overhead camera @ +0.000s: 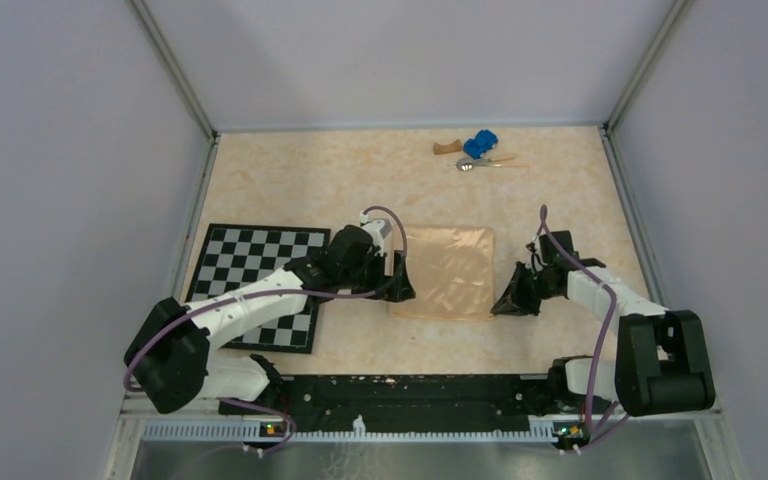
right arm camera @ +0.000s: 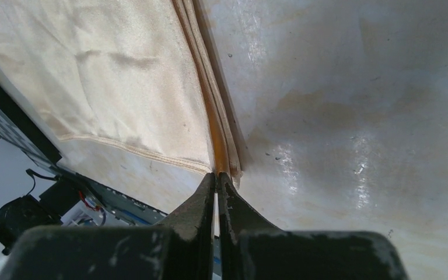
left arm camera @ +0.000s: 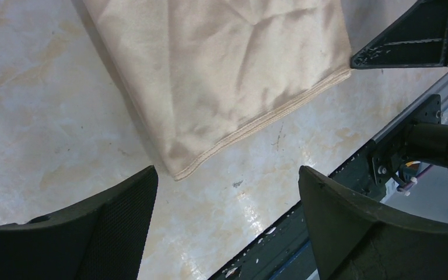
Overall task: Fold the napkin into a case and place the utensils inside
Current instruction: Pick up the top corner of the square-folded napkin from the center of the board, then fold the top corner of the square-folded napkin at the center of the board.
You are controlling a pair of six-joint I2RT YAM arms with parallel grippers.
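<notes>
The peach-orange napkin [overhead camera: 445, 272] lies folded in layers as a flat rectangle at mid-table. My left gripper [overhead camera: 401, 289] hovers open at its near left corner. In the left wrist view the napkin's [left arm camera: 221, 76] stitched corner sits just ahead of the gripper's [left arm camera: 227, 175] wide-spread fingers, with nothing between them. My right gripper [overhead camera: 508, 304] is at the near right corner. In the right wrist view its tips [right arm camera: 216, 175] are pressed together on the edge of the napkin's [right arm camera: 105, 76] layered corner. A silver spoon [overhead camera: 470, 163], one of the utensils, lies at the far edge.
A black-and-white checkerboard mat [overhead camera: 260, 285] lies left of the napkin, under the left arm. A blue toy car [overhead camera: 479, 144] and a brown wooden block [overhead camera: 447, 148] sit by the spoon at the back. White walls enclose the table; a black rail [overhead camera: 410, 395] runs along the near edge.
</notes>
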